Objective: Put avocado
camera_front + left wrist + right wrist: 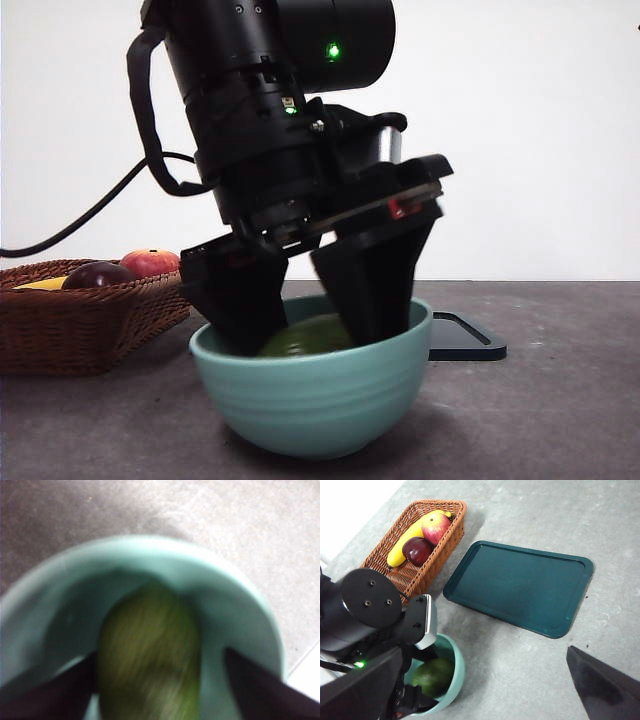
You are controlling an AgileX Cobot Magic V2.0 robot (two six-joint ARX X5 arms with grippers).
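— Nearest in the front view?
— Teal bowl (315,395) on the grey bench (540,420), with the left tool (315,305) reaching down inside it; the avocado (308,336) sits between its jaws.

— Left wrist view?
— Blurred. Jaws spread either side of the avocado (150,655) (one close by it, one clear), gripping nothing.

— Right wrist view?
— Right tool (485,690) hangs open and empty, above the bench. Wicker basket (427,572) holds banana (412,535), apple (436,526) and purple fruit (416,550); dark tray (520,585) beside it.

The gray table (530,510) holds a brown basket (442,540), a dark green tray (520,585) and a light green bowl (312,400).
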